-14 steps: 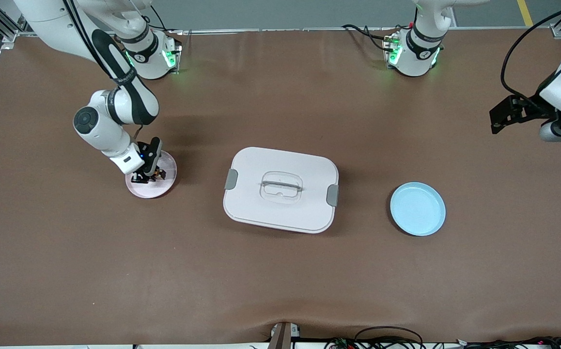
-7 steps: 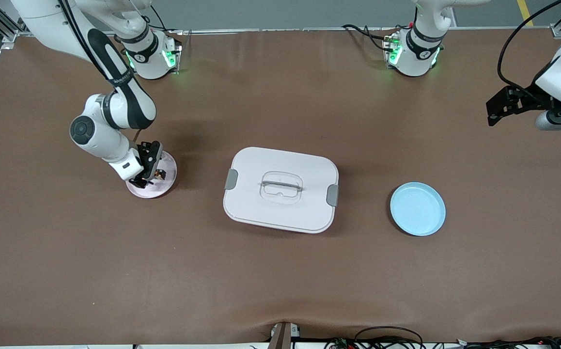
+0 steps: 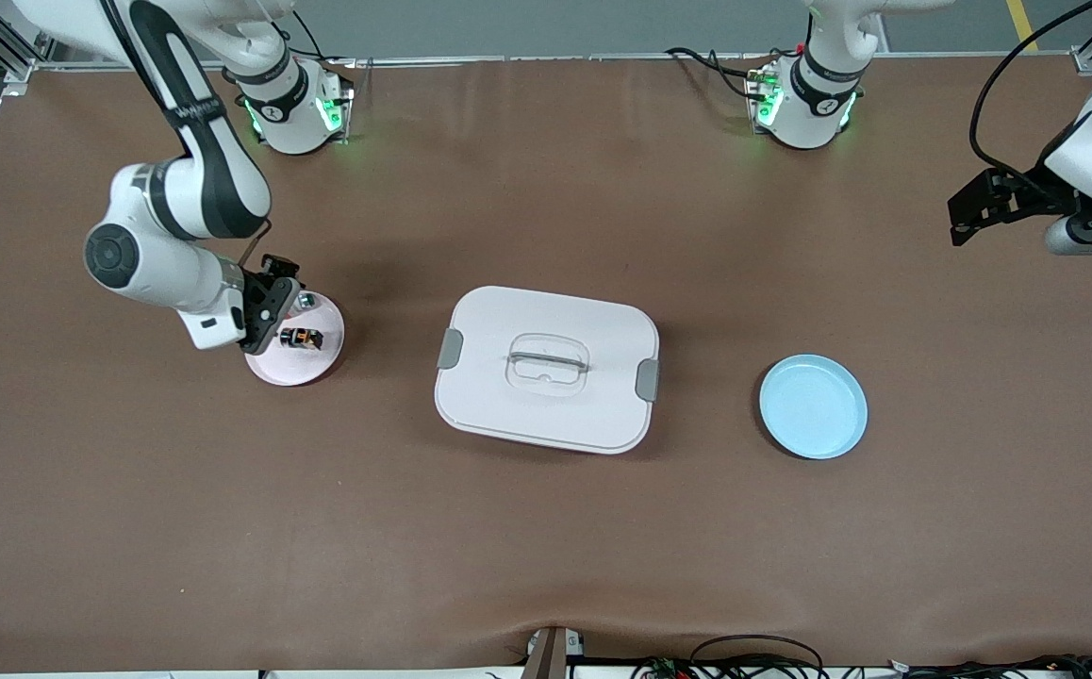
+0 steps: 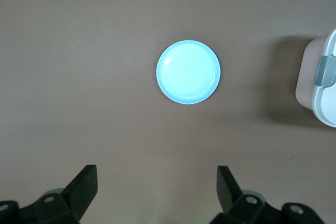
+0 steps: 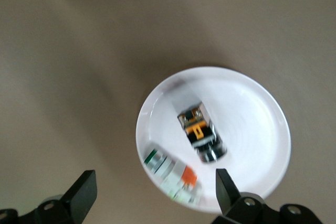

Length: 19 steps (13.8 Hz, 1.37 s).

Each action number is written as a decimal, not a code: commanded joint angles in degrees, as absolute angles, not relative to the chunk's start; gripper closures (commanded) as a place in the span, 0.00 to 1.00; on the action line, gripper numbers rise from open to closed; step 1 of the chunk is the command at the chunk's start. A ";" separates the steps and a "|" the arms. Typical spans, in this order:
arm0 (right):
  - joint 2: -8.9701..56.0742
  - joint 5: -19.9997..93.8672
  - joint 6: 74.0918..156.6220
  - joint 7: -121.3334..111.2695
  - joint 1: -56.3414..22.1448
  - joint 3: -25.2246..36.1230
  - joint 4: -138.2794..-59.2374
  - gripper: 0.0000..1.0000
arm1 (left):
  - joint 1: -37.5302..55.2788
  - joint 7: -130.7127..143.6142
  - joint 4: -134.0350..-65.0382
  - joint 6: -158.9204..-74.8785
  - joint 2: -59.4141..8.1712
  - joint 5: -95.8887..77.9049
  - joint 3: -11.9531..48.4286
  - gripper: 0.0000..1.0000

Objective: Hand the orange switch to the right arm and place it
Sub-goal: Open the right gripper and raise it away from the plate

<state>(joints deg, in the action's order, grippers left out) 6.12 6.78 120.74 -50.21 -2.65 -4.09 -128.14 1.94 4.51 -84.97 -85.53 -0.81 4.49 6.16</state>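
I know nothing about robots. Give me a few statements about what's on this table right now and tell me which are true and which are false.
1. The orange switch lies on the pink plate. True.
2. The right gripper holds the switch. False: it is open and empty, over the plate's edge.
3. The blue plate holds a part. False: it is bare.
4. The left gripper is open. True.
5. The white box has its lid on. True.

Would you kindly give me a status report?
Both grippers open: right gripper above pink plate, left gripper waiting high. Orange switch on that plate. Nothing obstructing.
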 commanded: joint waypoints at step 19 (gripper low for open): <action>4.92 0.44 78.05 -6.77 4.13 -4.22 -81.83 0.00 | 2.02 3.69 -86.22 -85.25 1.05 3.25 5.80 0.00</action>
<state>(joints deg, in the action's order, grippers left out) 3.30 1.30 79.39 -8.42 3.89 -3.50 -85.06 1.96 4.51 -85.17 -85.39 -0.38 4.45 6.17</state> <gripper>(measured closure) 0.000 0.000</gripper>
